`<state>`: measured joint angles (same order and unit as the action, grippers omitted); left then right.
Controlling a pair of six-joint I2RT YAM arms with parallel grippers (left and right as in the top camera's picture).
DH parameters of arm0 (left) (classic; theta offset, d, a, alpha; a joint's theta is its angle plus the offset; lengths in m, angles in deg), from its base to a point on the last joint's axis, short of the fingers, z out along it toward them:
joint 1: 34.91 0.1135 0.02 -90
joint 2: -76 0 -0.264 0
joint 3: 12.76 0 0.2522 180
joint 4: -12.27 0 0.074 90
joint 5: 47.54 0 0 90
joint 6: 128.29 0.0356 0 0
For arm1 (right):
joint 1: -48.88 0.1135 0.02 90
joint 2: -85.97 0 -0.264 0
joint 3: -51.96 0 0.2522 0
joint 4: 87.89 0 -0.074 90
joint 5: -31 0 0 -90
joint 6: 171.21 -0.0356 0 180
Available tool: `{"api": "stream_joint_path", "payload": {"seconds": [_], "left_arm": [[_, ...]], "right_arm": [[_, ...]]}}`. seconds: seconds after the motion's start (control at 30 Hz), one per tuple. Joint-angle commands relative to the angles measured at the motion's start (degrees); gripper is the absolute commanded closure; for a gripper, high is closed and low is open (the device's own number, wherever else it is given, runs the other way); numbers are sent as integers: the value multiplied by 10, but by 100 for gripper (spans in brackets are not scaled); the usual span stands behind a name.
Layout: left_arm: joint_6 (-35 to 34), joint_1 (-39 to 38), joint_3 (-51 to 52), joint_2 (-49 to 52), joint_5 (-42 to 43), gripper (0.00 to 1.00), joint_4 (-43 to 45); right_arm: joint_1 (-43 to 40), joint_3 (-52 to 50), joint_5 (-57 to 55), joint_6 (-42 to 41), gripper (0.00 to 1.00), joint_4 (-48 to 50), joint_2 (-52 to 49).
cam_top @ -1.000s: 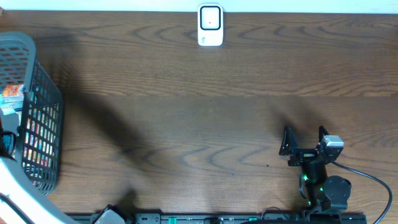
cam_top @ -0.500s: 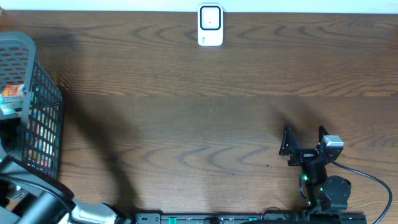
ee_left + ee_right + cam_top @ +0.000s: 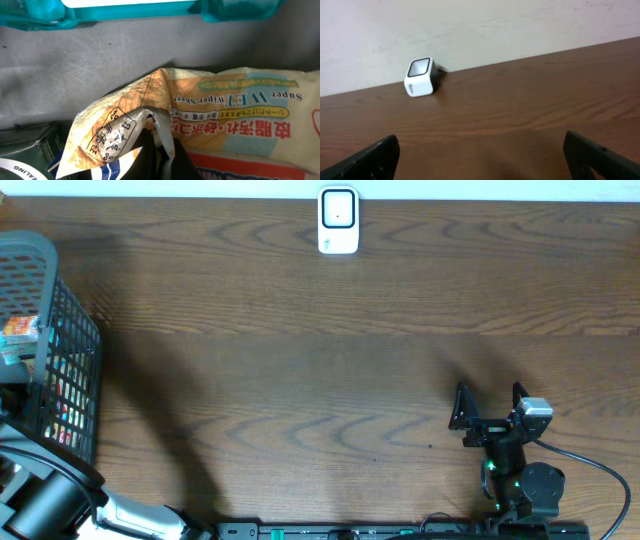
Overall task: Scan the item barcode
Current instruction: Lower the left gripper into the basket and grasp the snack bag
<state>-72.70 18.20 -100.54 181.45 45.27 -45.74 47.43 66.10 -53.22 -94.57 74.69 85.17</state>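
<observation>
Basket first, at the far left of the table: the left arm reaches down into it. Inside, the left jaws were wide a moment ago and now they have snapped shut, pinching the crumpled corner of an orange packet of wet wipes. So the item is caught but still down in the basket (no barcode shows yet). I think opening the left jaws for a fresh grip comes next, before any trip to the white scanner at the far middle edge. Over on the right arm, the right jaws are wide and hold nothing.
</observation>
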Motion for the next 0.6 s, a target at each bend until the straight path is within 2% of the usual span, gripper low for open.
{"api": "stream_joint_path", "payload": {"seconds": [0.0, 0.33, 0.37, 0.43, 0.47, 0.53, 0.57], "left_arm": [[29, 0, -3, -33, -4, 93, -10], [29, 0, -21, -256, -5, 93, 23], [34, 0, -21, -256, -5, 84, 23], [74, 0, -21, -247, -5, 42, 23], [109, -1, -21, -237, -5, 29, 24], [191, -1, -21, -210, -5, 14, 31], [234, -1, -21, -194, -5, 12, 34]], "right_arm": [[4, -1, 4, 2, 1, -2, 2], [4, -1, 4, 2, 1, -2, 2], [4, -1, 4, 2, 1, -2, 2], [4, -1, 4, 2, 1, -2, 2], [4, -1, 4, 2, 1, -2, 2], [4, -1, 4, 2, 1, -2, 2], [4, -1, 4, 2, 1, -2, 2]]}}
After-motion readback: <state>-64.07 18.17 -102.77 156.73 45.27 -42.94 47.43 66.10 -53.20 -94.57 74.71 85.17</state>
